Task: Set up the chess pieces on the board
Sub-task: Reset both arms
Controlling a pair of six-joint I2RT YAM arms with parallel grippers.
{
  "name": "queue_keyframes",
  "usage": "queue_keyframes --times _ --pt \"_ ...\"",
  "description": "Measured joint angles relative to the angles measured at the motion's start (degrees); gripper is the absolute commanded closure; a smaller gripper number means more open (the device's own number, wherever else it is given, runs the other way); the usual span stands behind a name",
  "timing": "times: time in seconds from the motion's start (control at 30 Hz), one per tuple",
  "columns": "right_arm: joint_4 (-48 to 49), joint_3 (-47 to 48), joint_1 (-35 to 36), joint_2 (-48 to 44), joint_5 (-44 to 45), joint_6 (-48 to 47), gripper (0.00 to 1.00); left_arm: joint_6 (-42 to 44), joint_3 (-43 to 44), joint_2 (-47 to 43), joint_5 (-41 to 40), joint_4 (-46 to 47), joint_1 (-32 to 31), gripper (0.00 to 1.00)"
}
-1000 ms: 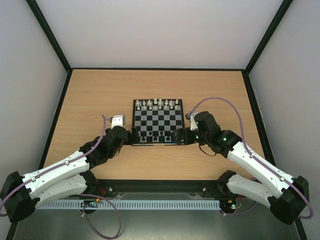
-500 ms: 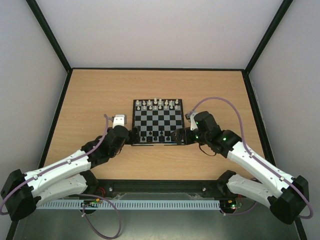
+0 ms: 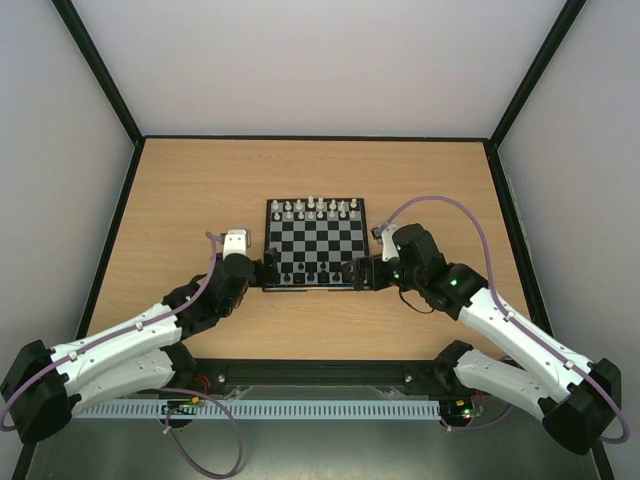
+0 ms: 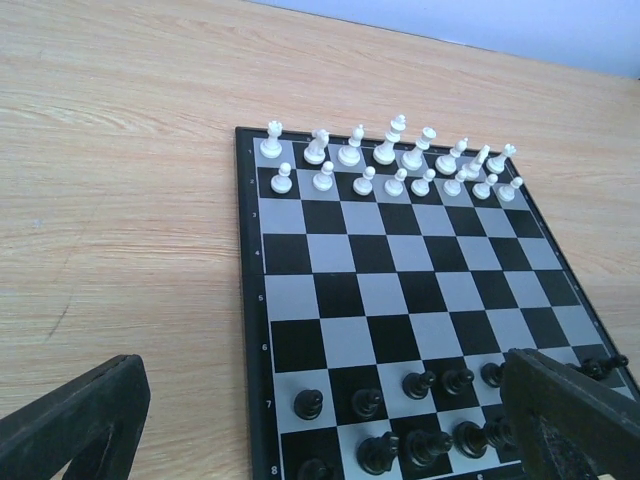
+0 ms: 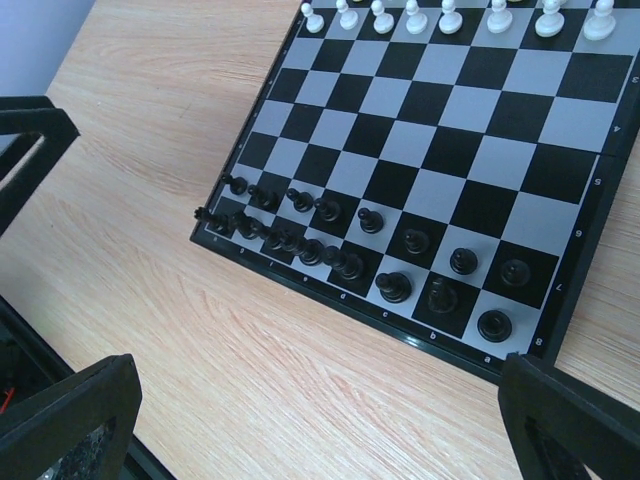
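Partly off-frame, nearest chess pieces (image 4: 378, 453).

Left wrist view: the left fingers (image 4: 575, 420) are cropped by the lower frame edge. One of them covers the near right corner of the board (image 4: 300, 255) and the chess pieces (image 4: 430, 445) there, and the nearest rank runs out of frame. Right wrist view: the right fingers (image 5: 70, 420) are likewise cropped, and the white pieces (image 5: 450, 18) are cut by the top edge. Overhead view: both sets of fingers hide the board's near corners, and the chess pieces are too small to type or count.
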Motion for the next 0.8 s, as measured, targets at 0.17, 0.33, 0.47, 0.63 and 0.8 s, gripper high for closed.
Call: queue_keyframes --times 0.17,0.33,0.47,0.63,0.8 --pt "0.8 -0.5 0.0 -0.2 -0.8 -0.5 0.01 2.1 -2.8 -0.2 -0.1 3.3 0.0 0.01" --pt "1.9 -2.0 0.0 -1.6 -0.7 -0.5 0.01 3.2 -3.0 1.7 -0.3 5.9 0.0 0.01" --pt "3.5 -3.4 0.0 -2.7 0.7 -0.2 0.01 3.9 -3.0 3.0 -0.7 7.9 0.0 0.01" --pt "6.5 -4.4 0.0 -3.2 3.0 1.6 0.01 5.9 0.2 5.2 -2.2 9.6 0.0 0.01" --pt "10.6 -3.4 0.0 -3.3 2.3 3.9 0.01 9.5 9.2 8.3 -2.5 11.5 0.1 0.01"
